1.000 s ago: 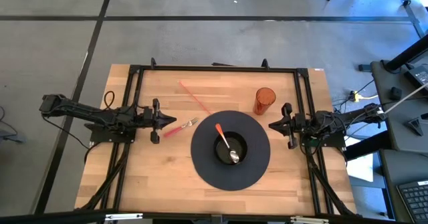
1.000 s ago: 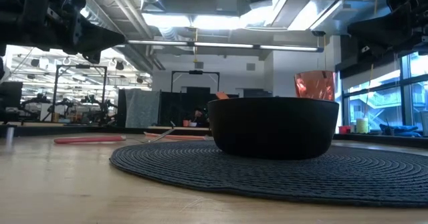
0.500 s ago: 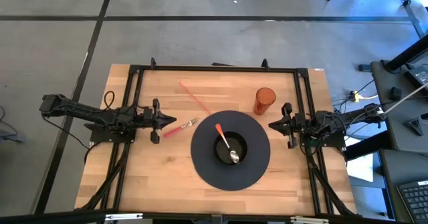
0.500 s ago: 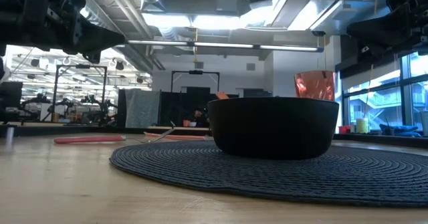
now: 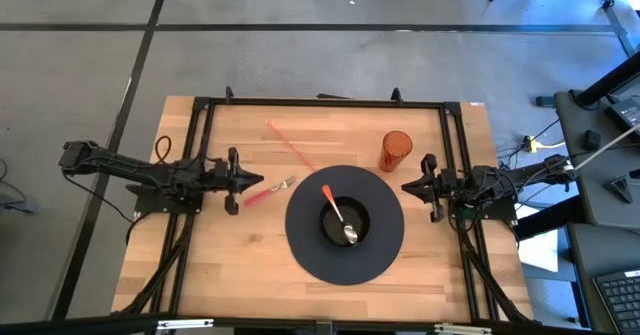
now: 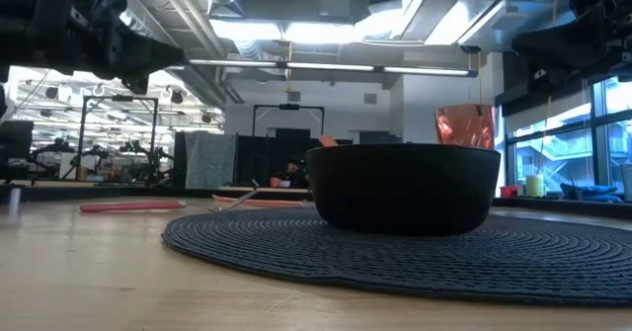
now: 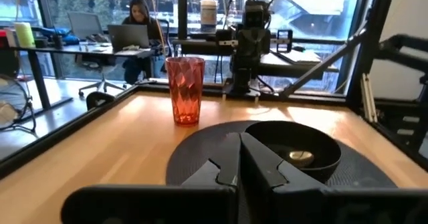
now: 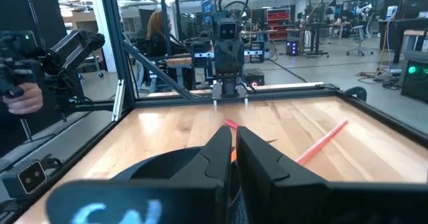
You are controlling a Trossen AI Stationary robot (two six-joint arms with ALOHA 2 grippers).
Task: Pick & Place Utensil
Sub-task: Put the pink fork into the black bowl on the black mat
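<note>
A black bowl (image 5: 345, 222) sits on a round dark mat (image 5: 300, 245) at the table's middle. A spoon (image 5: 338, 213) with an orange handle and metal head lies in the bowl, its handle leaning on the rim. A fork (image 5: 270, 189) with a red handle lies flat on the wood left of the mat. My left gripper (image 5: 258, 182) hovers shut just left of the fork, touching nothing. My right gripper (image 5: 405, 187) waits shut at the mat's right edge. The left wrist view shows the bowl (image 7: 289, 150).
An orange faceted cup (image 5: 395, 151) stands upright beyond the mat, near the right gripper. A thin red straw (image 5: 290, 145) lies on the wood toward the far edge. A black frame (image 5: 320, 103) borders the table. Bare wood lies near the front-left corner (image 5: 200, 265).
</note>
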